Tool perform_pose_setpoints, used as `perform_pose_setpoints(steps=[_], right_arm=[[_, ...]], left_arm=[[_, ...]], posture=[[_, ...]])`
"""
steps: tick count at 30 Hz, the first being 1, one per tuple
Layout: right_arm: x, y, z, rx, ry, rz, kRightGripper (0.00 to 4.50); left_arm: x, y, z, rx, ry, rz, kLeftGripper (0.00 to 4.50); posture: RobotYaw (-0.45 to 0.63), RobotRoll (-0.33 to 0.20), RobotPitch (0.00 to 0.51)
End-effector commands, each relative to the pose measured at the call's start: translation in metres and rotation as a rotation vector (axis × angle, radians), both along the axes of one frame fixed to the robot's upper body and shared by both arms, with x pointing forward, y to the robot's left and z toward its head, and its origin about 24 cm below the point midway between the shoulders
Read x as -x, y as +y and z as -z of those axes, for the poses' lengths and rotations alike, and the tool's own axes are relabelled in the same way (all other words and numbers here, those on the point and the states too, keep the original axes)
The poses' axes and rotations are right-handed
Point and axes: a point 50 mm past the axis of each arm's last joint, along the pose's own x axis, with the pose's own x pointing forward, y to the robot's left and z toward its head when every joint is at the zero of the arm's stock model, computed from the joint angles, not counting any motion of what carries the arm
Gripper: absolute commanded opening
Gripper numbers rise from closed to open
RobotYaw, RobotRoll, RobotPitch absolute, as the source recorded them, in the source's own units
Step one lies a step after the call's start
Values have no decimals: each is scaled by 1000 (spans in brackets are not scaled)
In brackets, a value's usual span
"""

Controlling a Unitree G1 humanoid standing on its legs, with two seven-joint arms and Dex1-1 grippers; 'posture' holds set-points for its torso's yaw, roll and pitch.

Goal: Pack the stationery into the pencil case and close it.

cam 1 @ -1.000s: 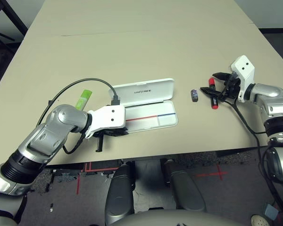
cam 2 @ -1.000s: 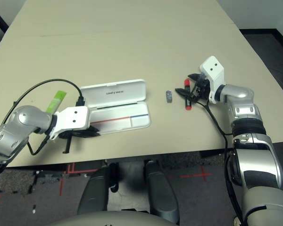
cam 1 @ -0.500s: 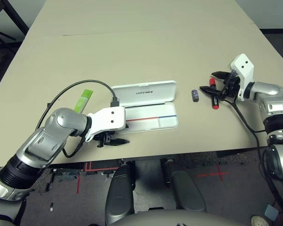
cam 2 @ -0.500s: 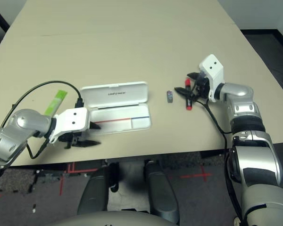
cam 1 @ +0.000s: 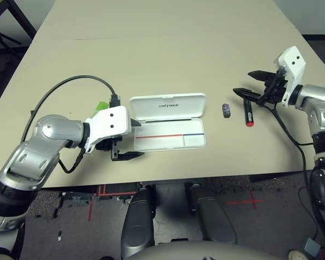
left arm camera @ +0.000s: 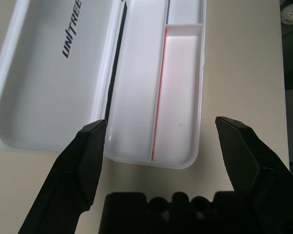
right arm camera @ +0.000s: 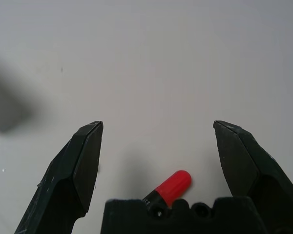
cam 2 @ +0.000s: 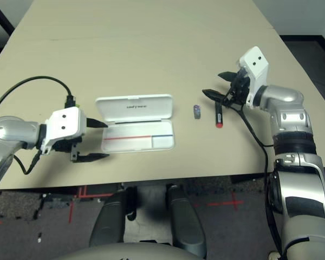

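The white pencil case (cam 1: 168, 105) lies open at the table's front middle, its lid flat behind the tray (cam 1: 170, 141); the tray holds nothing. My left gripper (cam 1: 131, 140) stands open just left of the tray's left end, fingers pointing at it; the left wrist view looks along the case (left arm camera: 180, 97) between the open left gripper (left arm camera: 159, 124). The lime-green stick (cam 1: 101, 105) peeks out behind my left wrist. Right of the case lie the dark-grey lump (cam 1: 226, 110) and the black marker with red cap (cam 1: 248, 112). My right gripper (cam 1: 248, 84) hovers open just beyond the marker (right arm camera: 175, 185).
A black cable (cam 1: 70, 84) loops from my left wrist over the table. The table's front edge (cam 1: 168, 176) runs close below the case. Bare beige tabletop (cam 1: 162, 49) stretches far behind everything.
My left gripper has opened and drawn back left from the tray's end. The right gripper has pulled up and away from the marker, still open. The camera view has shifted slightly.
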Motion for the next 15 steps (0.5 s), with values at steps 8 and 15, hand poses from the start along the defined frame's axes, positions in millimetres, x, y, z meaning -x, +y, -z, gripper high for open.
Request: perform_pose_setpoints(steps=[8,15], right_arm=[[10,-9,-19,-36,216,415,4500],[16,10,-21,-119,328,484,4500]], left_arm=[[-8,6,-9,66,-82,3,4480],[-11,6,-12,68,-108,11,4480]], posture=[[-4,0,212],[-2,0,211]])
